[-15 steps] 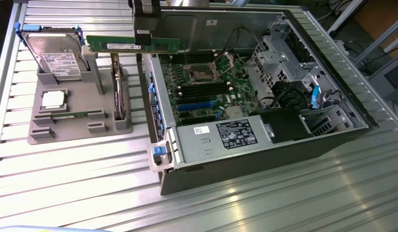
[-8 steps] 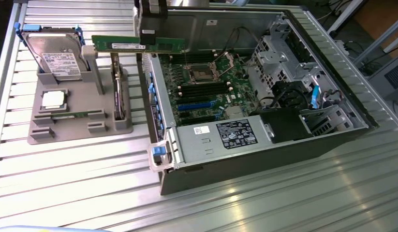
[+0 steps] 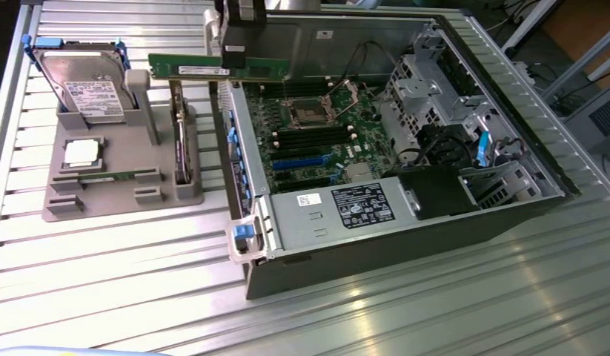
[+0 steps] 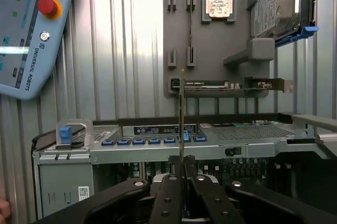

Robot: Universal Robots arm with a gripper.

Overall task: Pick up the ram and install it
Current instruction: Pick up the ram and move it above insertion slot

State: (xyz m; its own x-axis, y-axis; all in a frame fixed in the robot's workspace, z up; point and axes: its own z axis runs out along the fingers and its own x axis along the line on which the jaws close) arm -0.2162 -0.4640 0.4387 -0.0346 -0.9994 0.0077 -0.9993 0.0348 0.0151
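End effector [image 4: 182,161] clamps the ram [image 3: 191,67]: broadside in exterior view, edge-on in wrist view.

The gripper [image 3: 233,62] is hanging upright, pointing straight down; its 2 jaws are pinching nearly together, clamping the ram [image 3: 189,68] edgewise.

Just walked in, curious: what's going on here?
A robot arm's pincer is clamped on the ram, a green memory stick, holding it in the air over the edge of the open computer case. It is not yet in the motherboard. A hard drive and processor sit in the grey holder alongside.
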